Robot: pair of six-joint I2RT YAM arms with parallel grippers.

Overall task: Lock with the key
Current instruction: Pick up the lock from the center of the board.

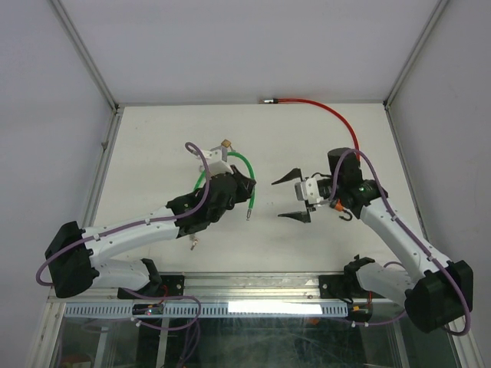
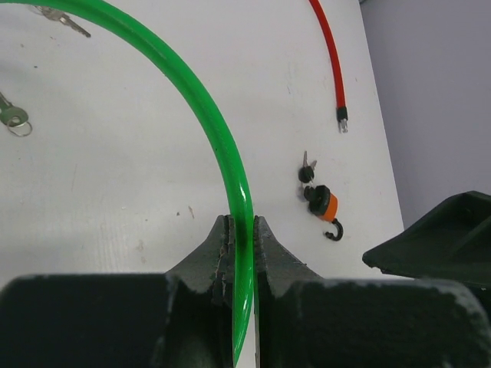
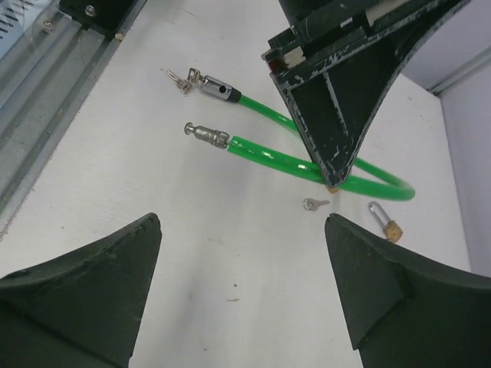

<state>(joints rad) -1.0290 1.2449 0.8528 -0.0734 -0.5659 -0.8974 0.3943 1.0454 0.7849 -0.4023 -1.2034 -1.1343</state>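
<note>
A green cable lock (image 1: 247, 172) is held in a loop above the table. My left gripper (image 1: 239, 184) is shut on the cable; the left wrist view shows the cable (image 2: 222, 153) pinched between the jaws (image 2: 242, 224). In the right wrist view the cable's lock barrel (image 3: 220, 93) has keys (image 3: 178, 79) hanging from it, and its pin end (image 3: 205, 136) hangs free beside it. My right gripper (image 1: 295, 196) is open and empty, hovering right of the pin end (image 1: 248, 217); its jaws (image 3: 242, 222) stand wide apart over bare table.
A brass padlock (image 1: 226, 143) and a small loose key (image 3: 314, 203) lie by the loop. An orange padlock (image 2: 327, 205) with a black key (image 2: 306, 172) lies near the right arm. A red cable (image 1: 322, 107) runs along the back edge.
</note>
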